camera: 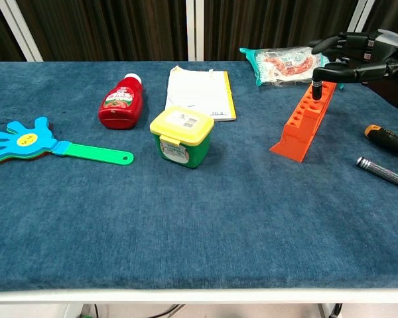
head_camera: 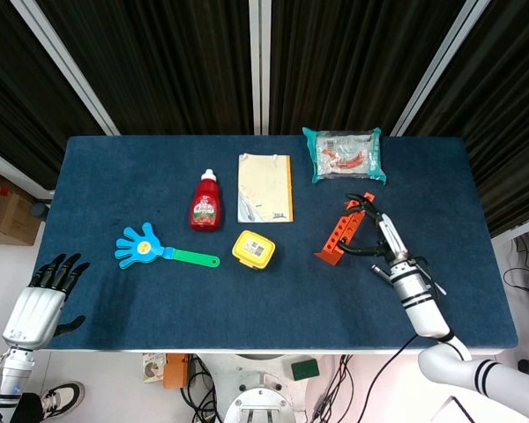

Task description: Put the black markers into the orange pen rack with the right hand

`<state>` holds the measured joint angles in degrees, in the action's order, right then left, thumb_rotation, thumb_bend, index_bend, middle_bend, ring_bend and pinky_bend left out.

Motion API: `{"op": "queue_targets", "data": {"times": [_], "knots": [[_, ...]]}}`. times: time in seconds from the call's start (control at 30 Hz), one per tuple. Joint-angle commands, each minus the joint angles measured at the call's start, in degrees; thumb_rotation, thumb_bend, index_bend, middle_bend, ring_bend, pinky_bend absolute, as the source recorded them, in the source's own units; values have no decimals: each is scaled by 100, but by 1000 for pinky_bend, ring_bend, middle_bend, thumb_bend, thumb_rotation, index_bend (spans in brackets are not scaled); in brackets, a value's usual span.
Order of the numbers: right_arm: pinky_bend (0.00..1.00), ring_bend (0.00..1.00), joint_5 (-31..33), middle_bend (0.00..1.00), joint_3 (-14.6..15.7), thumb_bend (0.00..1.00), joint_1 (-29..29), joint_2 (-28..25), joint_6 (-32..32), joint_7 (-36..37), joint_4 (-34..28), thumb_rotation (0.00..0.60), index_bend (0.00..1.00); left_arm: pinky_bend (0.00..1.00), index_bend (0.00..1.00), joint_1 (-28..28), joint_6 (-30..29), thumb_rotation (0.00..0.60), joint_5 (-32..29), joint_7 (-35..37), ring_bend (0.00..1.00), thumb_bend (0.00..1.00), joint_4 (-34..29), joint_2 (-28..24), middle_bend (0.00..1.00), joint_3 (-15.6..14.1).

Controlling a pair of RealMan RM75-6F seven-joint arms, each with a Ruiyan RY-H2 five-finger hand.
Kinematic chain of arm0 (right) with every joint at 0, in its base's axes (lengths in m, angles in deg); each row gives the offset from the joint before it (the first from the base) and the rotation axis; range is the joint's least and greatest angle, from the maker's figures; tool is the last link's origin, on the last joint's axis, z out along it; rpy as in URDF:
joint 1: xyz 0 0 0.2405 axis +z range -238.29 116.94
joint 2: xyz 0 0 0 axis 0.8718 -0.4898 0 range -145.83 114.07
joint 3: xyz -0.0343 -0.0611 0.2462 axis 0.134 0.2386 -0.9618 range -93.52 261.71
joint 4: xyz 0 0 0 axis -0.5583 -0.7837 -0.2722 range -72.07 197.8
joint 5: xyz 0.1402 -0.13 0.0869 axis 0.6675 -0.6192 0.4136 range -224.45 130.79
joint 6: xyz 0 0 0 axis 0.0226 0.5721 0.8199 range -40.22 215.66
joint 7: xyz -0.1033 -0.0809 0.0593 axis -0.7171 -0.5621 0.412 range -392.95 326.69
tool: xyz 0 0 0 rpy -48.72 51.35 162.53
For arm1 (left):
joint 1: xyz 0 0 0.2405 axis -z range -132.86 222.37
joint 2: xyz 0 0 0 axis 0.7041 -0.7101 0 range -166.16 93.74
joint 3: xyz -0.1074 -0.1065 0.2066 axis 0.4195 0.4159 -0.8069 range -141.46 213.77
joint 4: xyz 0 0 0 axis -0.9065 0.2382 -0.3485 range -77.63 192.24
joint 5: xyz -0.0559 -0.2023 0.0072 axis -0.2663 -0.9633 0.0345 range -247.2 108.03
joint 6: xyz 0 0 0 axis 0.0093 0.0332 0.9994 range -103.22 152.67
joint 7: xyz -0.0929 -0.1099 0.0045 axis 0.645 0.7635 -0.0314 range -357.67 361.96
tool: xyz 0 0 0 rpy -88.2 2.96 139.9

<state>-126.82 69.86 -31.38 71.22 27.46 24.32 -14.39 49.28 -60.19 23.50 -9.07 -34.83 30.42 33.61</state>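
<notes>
The orange pen rack point(head_camera: 334, 239) point(camera: 298, 130) lies slanted right of the table's middle. A black marker point(camera: 315, 91) stands upright in one of its far holes. My right hand point(head_camera: 384, 238) point(camera: 359, 55) hovers just right of the rack's far end, its fingers spread apart and the thumb tip just above the marker's top. A dark pen-shaped stick point(camera: 382, 171) and a black tool with an orange tip point(camera: 387, 140) lie on the cloth to the right of the rack. Off the table's near left corner, my left hand point(head_camera: 44, 286) hangs with its fingers apart and holds nothing.
A teal snack packet point(head_camera: 344, 155) lies behind the rack. Further left are a notebook point(head_camera: 265, 188), a red ketchup bottle point(head_camera: 206, 204), a yellow-lidded tub point(head_camera: 253, 248) and a blue hand-shaped clapper point(head_camera: 146, 246). The blue tablecloth point(head_camera: 273, 300) covers the table.
</notes>
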Motion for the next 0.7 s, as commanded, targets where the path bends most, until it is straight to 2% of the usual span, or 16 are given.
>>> {"op": "queue_targets", "data": {"times": [0.03,0.13,0.27,0.37,0.53,0.7], "knots": [[0,0,3,56,10,26,-31,-38,-44,67,28,600,65,186,145,5,15,600,0,-6,29,56,2,3,70,-4],[0,0,-57,46,15,26,-60,-126,-124,181,-11,600,1,186,145,14,34,600,1,-26,28,56,-3,7,70,-7],[0,0,-138,47,-36,38,-101,-273,-320,242,-116,600,0,186,145,15,37,600,-9,-44,29,56,-9,16,70,-2],[0,0,-340,49,-4,91,-97,-460,-486,-52,-238,600,44,186,145,24,64,600,-31,-66,29,56,-13,23,70,3],[0,0,-1030,50,232,159,-74,-868,-900,-1526,-471,600,261,186,145,32,84,600,-39,-105,29,56,-30,32,70,2],[0,0,-1450,53,467,168,-106,-1470,-978,-3389,-962,600,333,186,145,15,47,600,-48,-83,28,56,-33,20,70,9]]}}
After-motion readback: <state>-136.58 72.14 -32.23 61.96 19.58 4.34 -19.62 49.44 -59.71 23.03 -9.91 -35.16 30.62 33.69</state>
